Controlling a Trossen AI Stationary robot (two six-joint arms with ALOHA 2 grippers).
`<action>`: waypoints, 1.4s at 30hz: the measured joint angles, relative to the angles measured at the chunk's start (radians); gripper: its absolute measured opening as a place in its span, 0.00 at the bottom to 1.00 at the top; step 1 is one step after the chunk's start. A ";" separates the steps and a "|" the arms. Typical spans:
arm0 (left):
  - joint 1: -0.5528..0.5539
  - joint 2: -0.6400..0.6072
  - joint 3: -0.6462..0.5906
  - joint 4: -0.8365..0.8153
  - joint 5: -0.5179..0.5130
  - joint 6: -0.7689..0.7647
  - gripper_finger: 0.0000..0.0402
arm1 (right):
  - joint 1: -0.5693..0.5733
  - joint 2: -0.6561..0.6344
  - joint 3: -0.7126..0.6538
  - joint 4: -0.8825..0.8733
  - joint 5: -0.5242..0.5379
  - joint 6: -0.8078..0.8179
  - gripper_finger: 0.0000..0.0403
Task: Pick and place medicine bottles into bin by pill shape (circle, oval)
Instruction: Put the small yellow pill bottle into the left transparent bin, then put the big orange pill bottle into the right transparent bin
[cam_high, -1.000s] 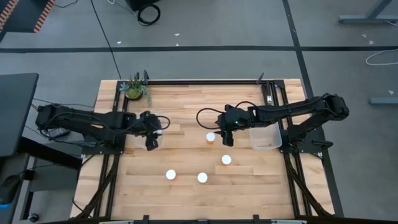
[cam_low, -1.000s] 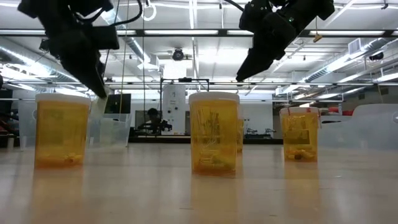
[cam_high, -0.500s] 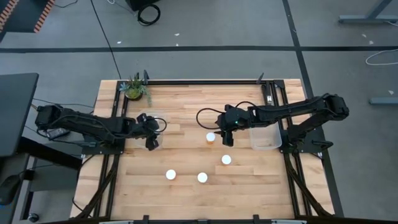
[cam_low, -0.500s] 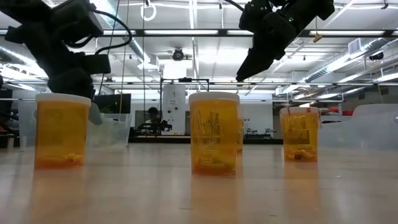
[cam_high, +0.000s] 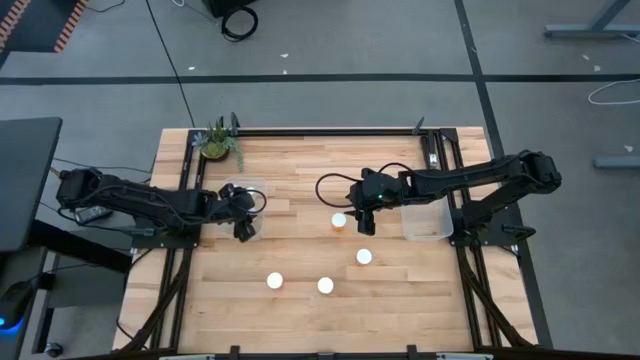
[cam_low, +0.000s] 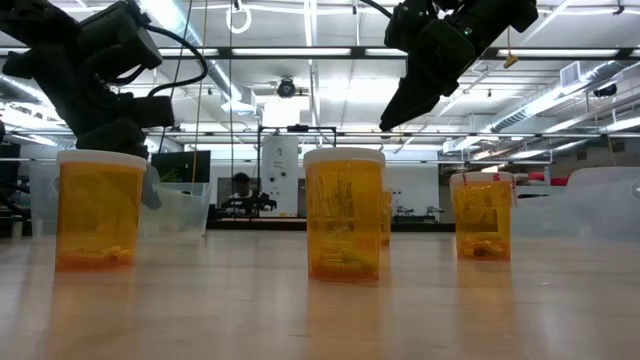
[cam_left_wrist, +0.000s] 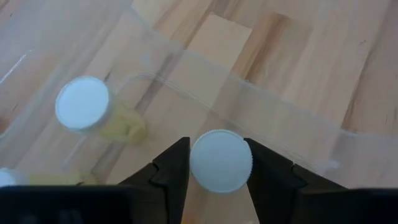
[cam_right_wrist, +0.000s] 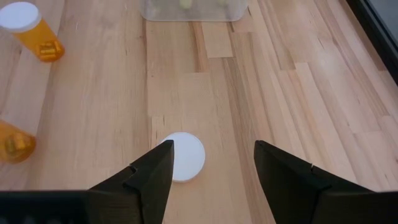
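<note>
Now our left pincer (cam_left_wrist: 216, 163) pinches a bottle (cam_left_wrist: 220, 160) over the left bin (cam_high: 243, 190), another bottle (cam_left_wrist: 87, 107) inside, while our right pincer (cam_right_wrist: 211, 163) hangs spread above the surface (cam_high: 300, 250).

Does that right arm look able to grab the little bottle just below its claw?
Probably yes. The right claw is open above the bottle, whose white cap shows near one finger rather than centred in the gap. Nothing stands between them, so a small sideways shift and a descent should do.
</note>
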 joint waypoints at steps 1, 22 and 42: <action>0.000 0.000 0.000 0.003 0.000 0.001 0.39 | 0.000 0.000 0.000 0.000 0.000 0.001 0.57; -0.001 0.000 0.097 -0.086 -0.026 0.075 0.58 | 0.000 0.000 -0.001 0.000 0.000 0.002 0.57; -0.108 -0.250 0.147 -0.147 -0.060 0.109 0.55 | 0.000 0.000 -0.001 0.000 0.000 -0.024 0.57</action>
